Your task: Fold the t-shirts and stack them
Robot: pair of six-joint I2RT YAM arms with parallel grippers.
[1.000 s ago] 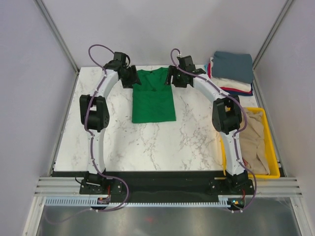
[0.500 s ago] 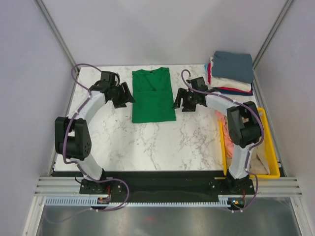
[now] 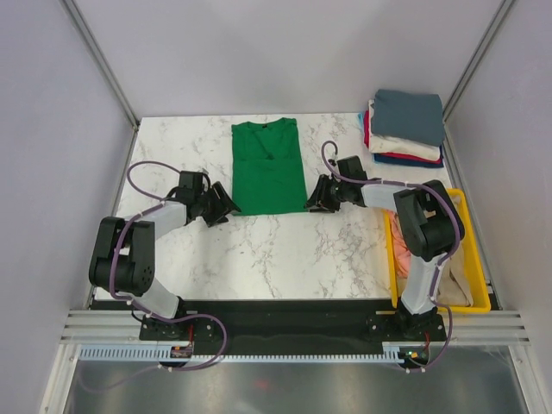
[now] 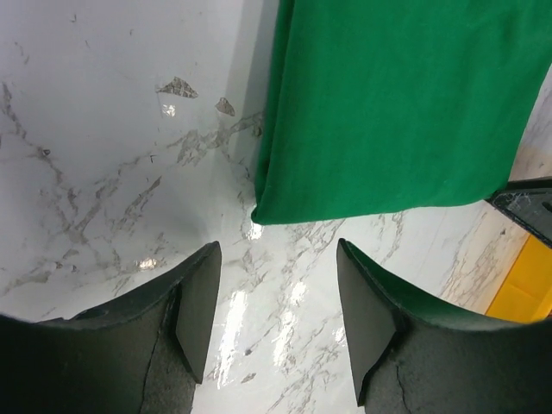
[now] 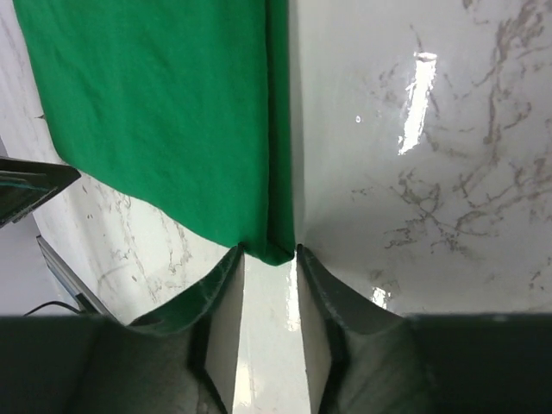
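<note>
Two claws sat at hem of green t-shirt (image 3: 268, 168), folded lengthwise at marble table's (image 3: 285, 250) 12 o'clock. Left gripper (image 4: 276, 259) gaped open, short of 7 o'clock corner. Right gripper (image 5: 269, 259) straddled 5 o'clock corner; clamped or not, unclear. Risk: one-sided lift, skewed fold.

— Checked the left arm (image 3: 138, 228)?
— Found it folded low, elbow out at the left, forearm stretched toward the middle. Ended in the left gripper (image 4: 278, 259), pointed rightward and a little away from the base, jaws spread wide.
— And noted the right arm (image 3: 405, 194)?
— Saw it bent sharply at the elbow above its base, forearm laid out leftward, nearly level. Found the right gripper (image 5: 270, 259) low too, tips aimed left, fingers (image 5: 224, 293) set close with only a narrow gap between them.
— Met in the middle?
— Faced each other, well apart.
</note>
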